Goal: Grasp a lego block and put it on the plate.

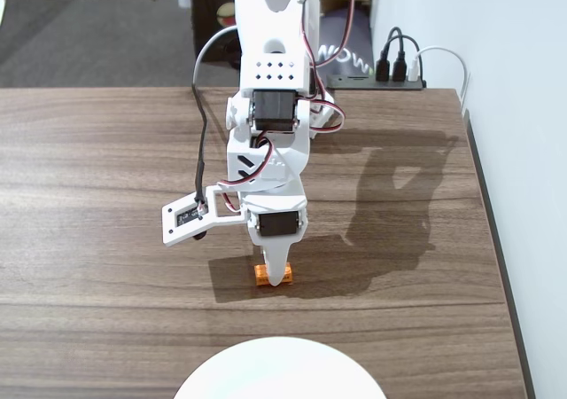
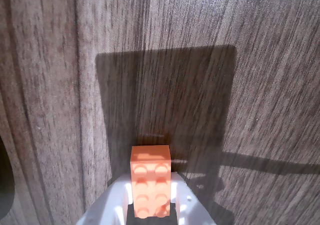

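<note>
1. Gripper (image 1: 277,275) of the white plastic arm points straight down at the dark wood-grain table (image 1: 106,151) in the fixed view; its fingers are at the small orange rectangular plastic lego block (image 1: 262,275), the near one covering the brick's middle.
2. Seen from the wrist view, the lego block (image 2: 150,177) lies between the two white fingers (image 2: 120,200), studs up, two rows across; the fingers stand on either side of its near end, close against it, yet whether they press on it or merely flank it cannot be told.
3. Brick rests on the table in the arm's own shadow; its far end pokes out beyond the fingertips in the wrist view.
4. Large round plain white plate (image 1: 279,372) shows only as an arc at the bottom edge of the fixed view, apart from the brick, with bare wood between them.
</note>
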You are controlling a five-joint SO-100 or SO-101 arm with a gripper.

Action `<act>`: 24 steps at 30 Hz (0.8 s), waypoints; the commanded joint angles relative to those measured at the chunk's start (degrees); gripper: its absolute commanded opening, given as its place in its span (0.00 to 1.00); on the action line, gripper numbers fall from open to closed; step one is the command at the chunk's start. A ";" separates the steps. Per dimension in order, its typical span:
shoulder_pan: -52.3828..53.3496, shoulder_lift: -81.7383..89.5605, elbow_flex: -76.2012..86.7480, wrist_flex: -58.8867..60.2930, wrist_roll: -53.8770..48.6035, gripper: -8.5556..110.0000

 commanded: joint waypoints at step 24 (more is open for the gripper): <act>3.08 6.42 -13.54 10.55 -45.88 0.13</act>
